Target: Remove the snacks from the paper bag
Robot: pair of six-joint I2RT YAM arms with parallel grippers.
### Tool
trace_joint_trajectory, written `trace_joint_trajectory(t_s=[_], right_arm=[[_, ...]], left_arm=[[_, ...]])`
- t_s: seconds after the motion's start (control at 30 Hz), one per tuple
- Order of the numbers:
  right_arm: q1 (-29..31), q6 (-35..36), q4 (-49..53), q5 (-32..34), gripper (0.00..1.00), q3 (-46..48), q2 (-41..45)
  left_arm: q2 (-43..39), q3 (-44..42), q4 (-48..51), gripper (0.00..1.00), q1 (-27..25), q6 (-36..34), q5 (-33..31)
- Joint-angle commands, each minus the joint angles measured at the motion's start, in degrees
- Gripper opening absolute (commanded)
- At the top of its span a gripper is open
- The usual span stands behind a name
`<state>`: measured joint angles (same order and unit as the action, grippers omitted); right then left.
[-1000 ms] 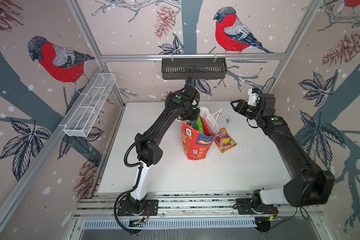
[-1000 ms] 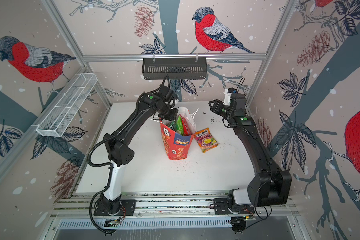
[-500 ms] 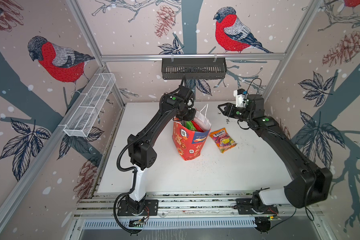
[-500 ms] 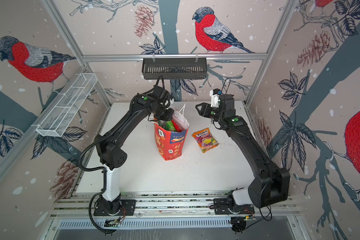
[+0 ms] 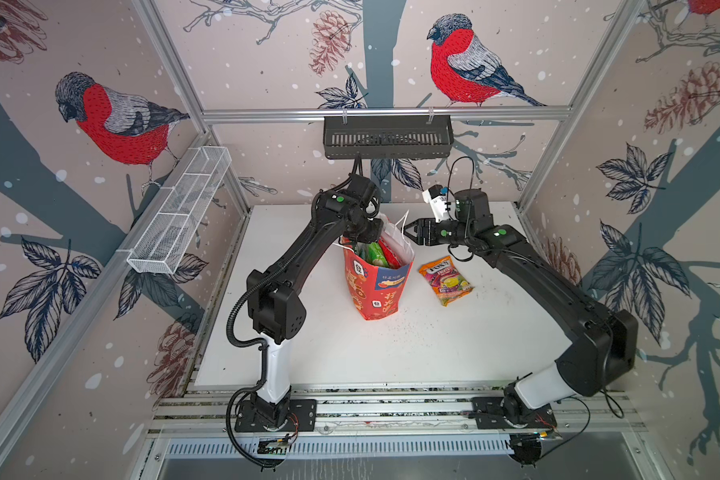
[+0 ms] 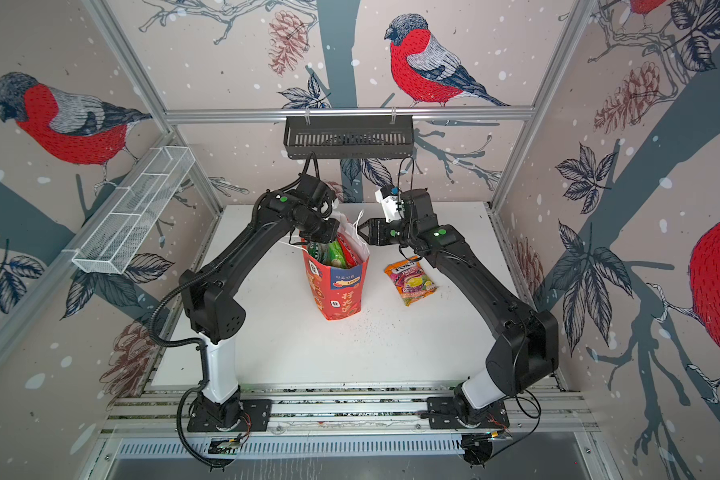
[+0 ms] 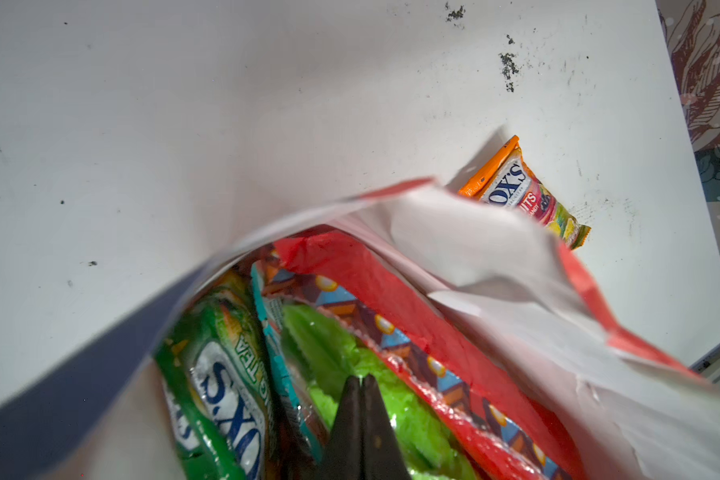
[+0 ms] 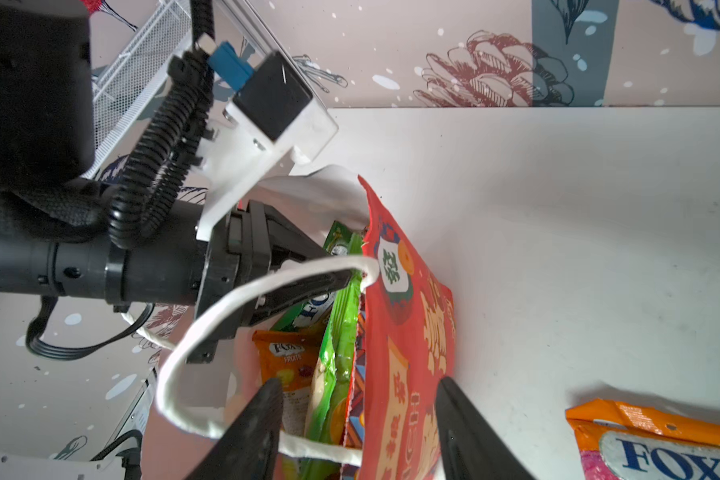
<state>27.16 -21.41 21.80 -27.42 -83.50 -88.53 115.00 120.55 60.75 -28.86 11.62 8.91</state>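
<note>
A red-orange paper bag (image 5: 377,291) stands upright near the middle of a white table (image 5: 350,357), its mouth open. A black robot arm reaches toward it from each side.

The left gripper (image 7: 361,380) dips into the mouth of the bag from above. Its jaws are pressed tightly together. The closed tips sit against a green chip bag (image 7: 333,345), but it cannot be told whether they pinch it. To one side of the tips is a green Fox's pack (image 7: 221,374), and to the other a large red packet (image 7: 341,253). All three stand on edge inside the bag.

The right gripper (image 8: 358,384) hovers level with the bag's rim, facing the left gripper across the opening. Its jaws are spread apart and hold nothing. Straight ahead of the gap between its fingers are the bag's red wall and the edge of the chip bag. An orange Fox's pack (image 8: 287,357) inside the bag shows just past one finger. A white cord handle (image 8: 267,286) loops through the space between the two grippers.

A loose Fox's fruit pack (image 5: 445,280) lies flat on the table below the right gripper, back toward its wrist. It is just beside the bag, with a strip of table showing between them.
</note>
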Motion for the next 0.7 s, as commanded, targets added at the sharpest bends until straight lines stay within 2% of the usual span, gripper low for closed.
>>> trace_joint_trajectory(t_s=[0.0,0.33,0.53,0.67], right_arm=[[1.3,3.6,4.5,4.7,0.59,-2.5,-1.8],[5.5,6.0,10.8,17.2,0.53,-8.5,-7.1],[7.9,6.3,11.1,19.0,0.25,-10.0,-8.8],[9.4,5.6,10.0,19.7,0.15,-10.5,-8.6]], left_arm=[[-0.6,0.0,-1.6,0.00,0.4,-0.8,-0.7],[-0.6,0.3,-2.2,0.00,1.2,-1.6,-0.4],[0.7,3.0,-2.6,0.00,1.7,-1.7,0.1],[2.0,6.4,-2.5,0.00,2.0,-1.9,0.1]])
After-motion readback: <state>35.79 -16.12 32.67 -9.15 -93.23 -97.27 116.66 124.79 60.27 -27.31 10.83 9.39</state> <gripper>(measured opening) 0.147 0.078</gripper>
